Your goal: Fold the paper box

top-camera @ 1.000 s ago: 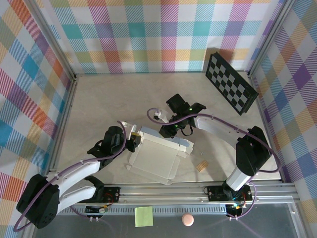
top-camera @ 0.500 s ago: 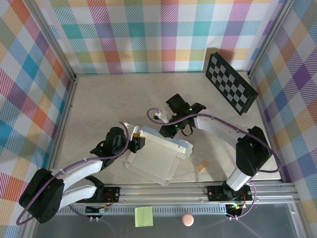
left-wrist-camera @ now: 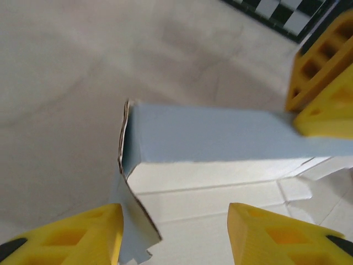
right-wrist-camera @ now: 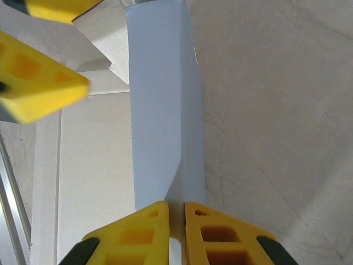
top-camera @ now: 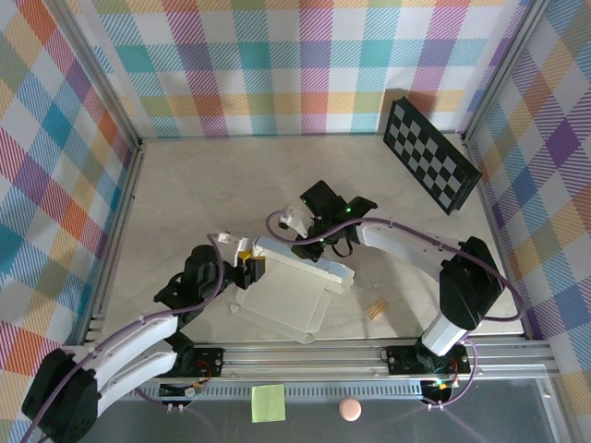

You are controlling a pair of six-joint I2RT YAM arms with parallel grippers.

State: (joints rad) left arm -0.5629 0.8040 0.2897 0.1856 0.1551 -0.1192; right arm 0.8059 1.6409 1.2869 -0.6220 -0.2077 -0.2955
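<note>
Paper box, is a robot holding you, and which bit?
Yes. The right gripper has its jaws shut on the middle of the paper box's raised side wall. The left gripper stands open around a corner, gripping nothing.

Note that the pale grey-white thin cardboard box point(top-camera: 286, 293) has a smooth, matt finish, with rough, fibrous cut edges. The yellow moulded-plastic fingers point(right-wrist-camera: 140, 232) of the right gripper point(right-wrist-camera: 176, 208) look matt, with open lattice pockets. You see a matt, faintly mottled beige table top point(top-camera: 185, 185) and a satin-finished silver metal rail point(top-camera: 323, 352).
</note>
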